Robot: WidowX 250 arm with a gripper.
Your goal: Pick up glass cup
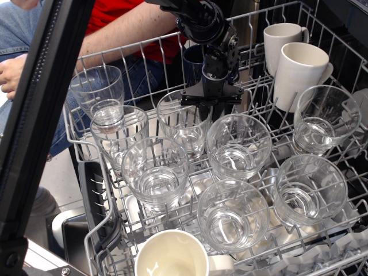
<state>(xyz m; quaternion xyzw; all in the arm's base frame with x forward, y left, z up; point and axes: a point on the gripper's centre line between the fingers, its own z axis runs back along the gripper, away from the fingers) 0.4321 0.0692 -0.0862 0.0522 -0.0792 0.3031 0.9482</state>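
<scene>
Across the upper dish rack (pixel 86 150) of an open dishwasher, clear tumblers are stood mouth-up between the wire tines, with white mugs (pixel 299 72) at the back right, a dark navy mug (pixel 194 60) behind the arm, and another white mug (pixel 171 255) at the front edge. The glass cup (pixel 183 122) nearest the tool is taken as the target; it is seated in the second row from the back, left of centre, with further tumblers just beside it to the left, right and front.

The gripper (pixel 210 102) is held directly over the right part of that cup's rim, its black crossbar level with the rim or just above it. The fingers are seen spread apart, and nothing is held between them. Whether a finger is already inside the mouth cannot be told from this view.

The cup is judged rigid, smooth and probably slippery, fairly heavy at its thick base, and breakable if knocked against its neighbours or the wire. A hold across the wall near the rim is judged best, one finger inside and one outside, since little room is left around the body. A straight upward lift is called for, so that the tines and the neighbouring glass (pixel 238 145) are cleared.

A person in a red shirt (pixel 123 11) is seated behind the rack.
</scene>
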